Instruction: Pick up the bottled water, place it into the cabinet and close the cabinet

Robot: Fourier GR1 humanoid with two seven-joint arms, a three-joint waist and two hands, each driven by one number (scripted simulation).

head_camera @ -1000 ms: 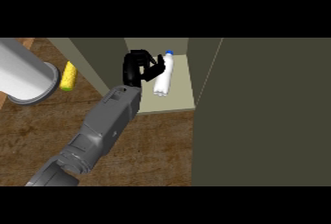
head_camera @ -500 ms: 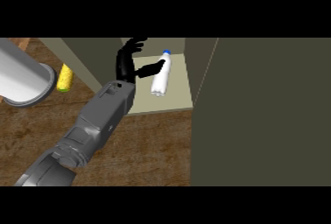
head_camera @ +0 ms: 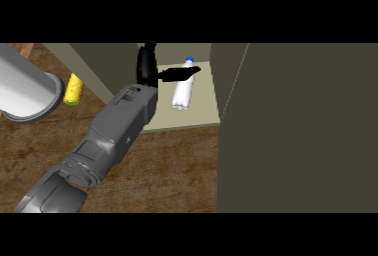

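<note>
1. The white plastic water bottle with a blue cap lies on its side on the pale shelf floor of the open olive cabinet. Its cap points toward the back.
2. The black left hand is just left of the bottle, with fingers straight and together and nothing held. The thumb sticks out toward the bottle's neck; I can't tell if it touches.
3. Handling, as a guess: the bottle looks light to moderate in weight, with a smooth and probably slippery wall that gives a little under squeeze. It is round, so lying down it may roll if nudged.
4. The best hold would be around the mid-body, below the neck. The cap end is too narrow for a hand wrap.
5. The bottle is already inside, so the placing looks done and the cabinet isn't closed yet.
6. The tall dark olive door panel stands open at the right, with its edge close to the shelf's right side.
7. The opening is narrow between the left cabinet wall and the door. The grey forearm fills much of it and needs to clear out before the door swings.
8. The brown wooden tabletop in front of the shelf gives room to back out.
9. A yellow cob-like item and a big light-grey cylinder sit to the left, outside the cabinet and apart from the arm.
</note>
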